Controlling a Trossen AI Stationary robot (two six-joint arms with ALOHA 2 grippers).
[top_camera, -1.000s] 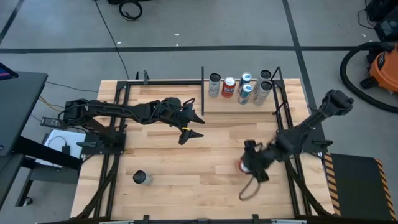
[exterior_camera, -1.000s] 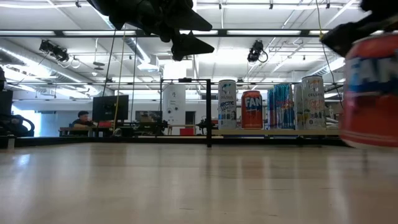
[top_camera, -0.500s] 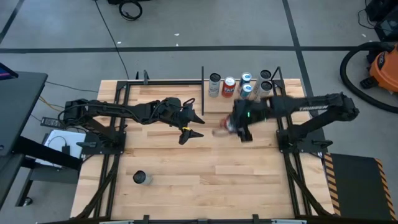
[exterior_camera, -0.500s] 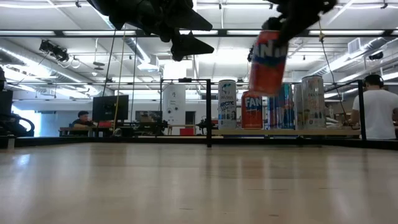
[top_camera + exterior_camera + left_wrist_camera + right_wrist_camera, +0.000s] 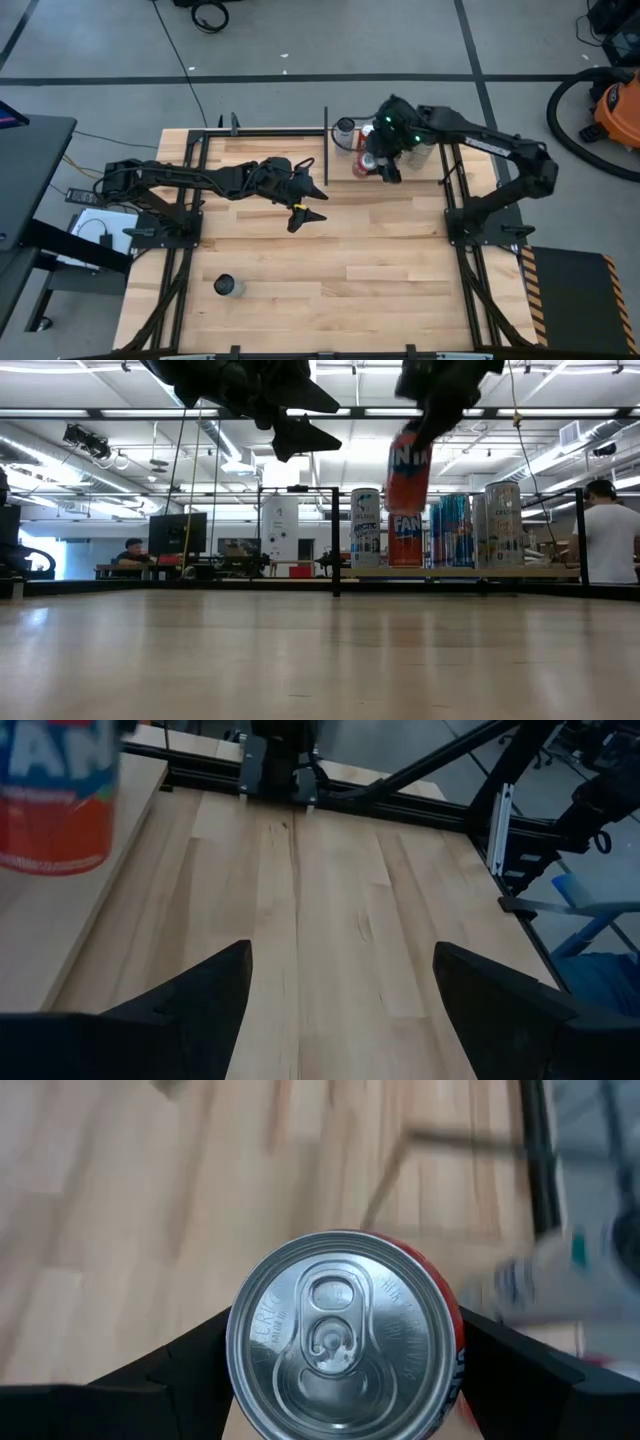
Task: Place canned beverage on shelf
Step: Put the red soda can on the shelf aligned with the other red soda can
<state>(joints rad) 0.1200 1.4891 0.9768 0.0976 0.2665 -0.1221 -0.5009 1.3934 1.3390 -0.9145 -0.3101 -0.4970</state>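
Observation:
An orange-red canned beverage (image 5: 360, 167) hangs tilted over the near edge of the shelf (image 5: 420, 172), with my right gripper (image 5: 375, 160) shut on it. In the low view the can (image 5: 408, 470) is above another orange can (image 5: 405, 538) that stands on the shelf (image 5: 450, 571) in a row of several cans. My left gripper (image 5: 322, 203) hovers open above the table's middle, left of the shelf, with nothing between its fingers (image 5: 200, 995). My right gripper pinches the can's side wall (image 5: 452, 1330) between its two fingers (image 5: 510, 1365), one on each side, just below the silver top (image 5: 340, 1330). The fingers come slanting down from above. The can hangs lifted clear, tilted, its top toward the wrist.
Several cans stand along the shelf's far side (image 5: 395, 130). Thin black rods (image 5: 326, 145) edge the shelf. One dark-topped can (image 5: 228, 287) stands alone on the table near the near-left corner. A person (image 5: 610, 530) stands beyond the table.
My right gripper has swung from the table's near right part toward the far edge and up, carrying the orange-red can. The can, low over the table a second ago, now hangs tilted over the shelf's near edge.

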